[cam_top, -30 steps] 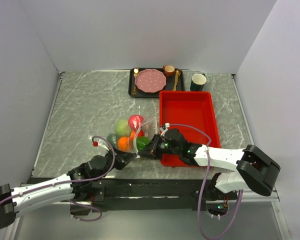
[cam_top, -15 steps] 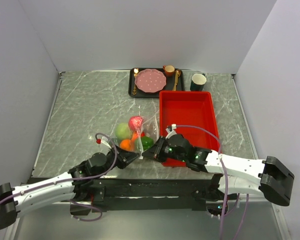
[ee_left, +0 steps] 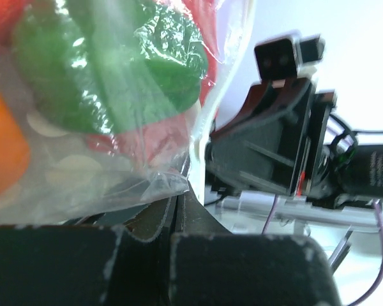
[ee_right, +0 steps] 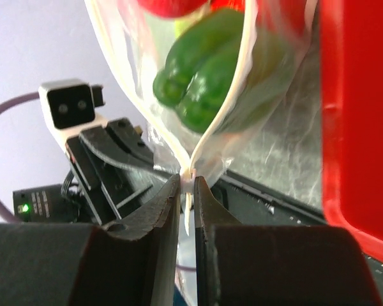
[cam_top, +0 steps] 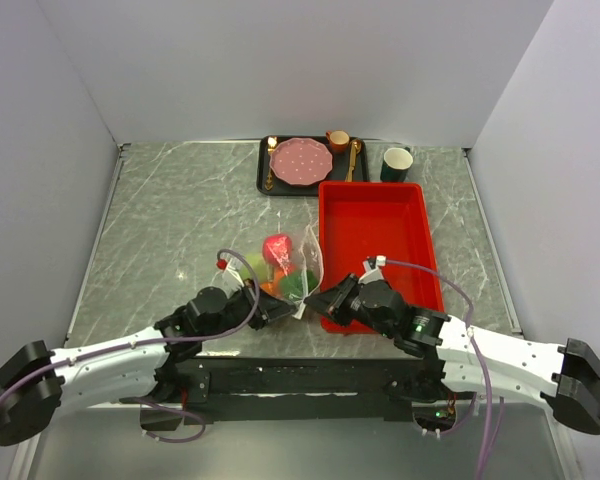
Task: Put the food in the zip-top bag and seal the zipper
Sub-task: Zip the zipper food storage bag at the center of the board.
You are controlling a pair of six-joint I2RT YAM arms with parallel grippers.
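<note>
The zip-top bag (cam_top: pixel 302 262) lies on the worktop (cam_top: pixel 170 220) near its front edge, just beside the left wall of the red tray (cam_top: pixel 375 215) and between the two hands. The food is inside the bag:
- a green pepper (ee_right: pixel 207 70) lies closest to the near corner
- an orange (ee_left: pixel 3 146) sits to the pepper's left
- a pale green cabbage (cam_top: pixel 252 266) sits further left
- a red fruit (cam_top: pixel 276 246) lies at the far end of the cluster

The zipper (ee_right: pixel 212 131), a narrow white strip, curves down the bag edge to the near corner.

The right hand (ee_right: pixel 187 185) has its fingers drawn almost together, pinching the end of the zipper between the tips. The left hand (ee_left: pixel 174 204) has its fingers pressed together on the clear film of the bag at the near corner. In each wrist view the opposite hand shows just beyond the bag. In the top view the two hands (cam_top: pixel 280 312) (cam_top: pixel 318 302) meet at the bag's near corner, close to each other.

Behind the red tray stands a black tray (cam_top: pixel 263 170) carrying a pink plate (cam_top: pixel 300 160), gold cutlery (cam_top: pixel 352 160) and a small brown cup (cam_top: pixel 337 140). A dark green cup (cam_top: pixel 397 162) stands on the worktop to its right
</note>
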